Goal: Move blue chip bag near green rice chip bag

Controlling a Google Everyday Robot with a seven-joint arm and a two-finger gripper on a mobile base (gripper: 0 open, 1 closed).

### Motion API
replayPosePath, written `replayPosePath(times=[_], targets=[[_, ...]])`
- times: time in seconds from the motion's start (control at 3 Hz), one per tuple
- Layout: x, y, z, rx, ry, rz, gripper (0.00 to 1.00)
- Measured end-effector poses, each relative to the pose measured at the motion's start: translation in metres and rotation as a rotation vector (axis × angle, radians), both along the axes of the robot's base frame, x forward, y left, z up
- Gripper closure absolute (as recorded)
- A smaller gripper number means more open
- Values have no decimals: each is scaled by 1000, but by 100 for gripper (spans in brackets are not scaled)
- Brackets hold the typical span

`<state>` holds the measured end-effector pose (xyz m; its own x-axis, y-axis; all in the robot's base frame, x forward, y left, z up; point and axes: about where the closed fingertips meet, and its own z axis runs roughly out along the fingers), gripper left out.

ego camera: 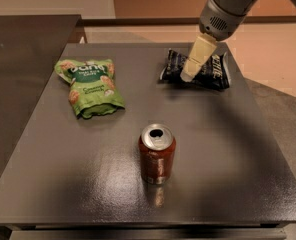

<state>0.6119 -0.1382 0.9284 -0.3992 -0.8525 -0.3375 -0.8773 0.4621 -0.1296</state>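
Items I see on my feed, one camera view. Item one: a dark grey, flat square tabletop (228, 154) with a dull sheen, bearing everything below. Item two: a small crumpled dark navy-blue foil chip bag with white lettering (214, 70), lying flat at the far right of the top. Item three: a bright green crinkled rice chip pouch with white lettering and tan round chips pictured (90, 86), lying flat at the far left, well apart from the blue bag. Item four: a red soda can (157, 155), upright with its silver lid showing, near the front centre. Item five: the cream-coloured gripper (186, 76) on a grey arm, slanting down from the upper right, its tip over the blue bag's left half; I cannot tell whether it is clamped or released, nor whether it touches the foil.
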Motion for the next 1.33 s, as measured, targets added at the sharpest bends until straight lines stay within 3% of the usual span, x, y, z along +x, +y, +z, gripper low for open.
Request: replayPosePath(times=[0.67,1.0,1.33], targets=[[32,5,-31,-11,12,-7,0],[63,5,-48,-29,-6,19,0],[71,2,-54,-35,-3,20,0]])
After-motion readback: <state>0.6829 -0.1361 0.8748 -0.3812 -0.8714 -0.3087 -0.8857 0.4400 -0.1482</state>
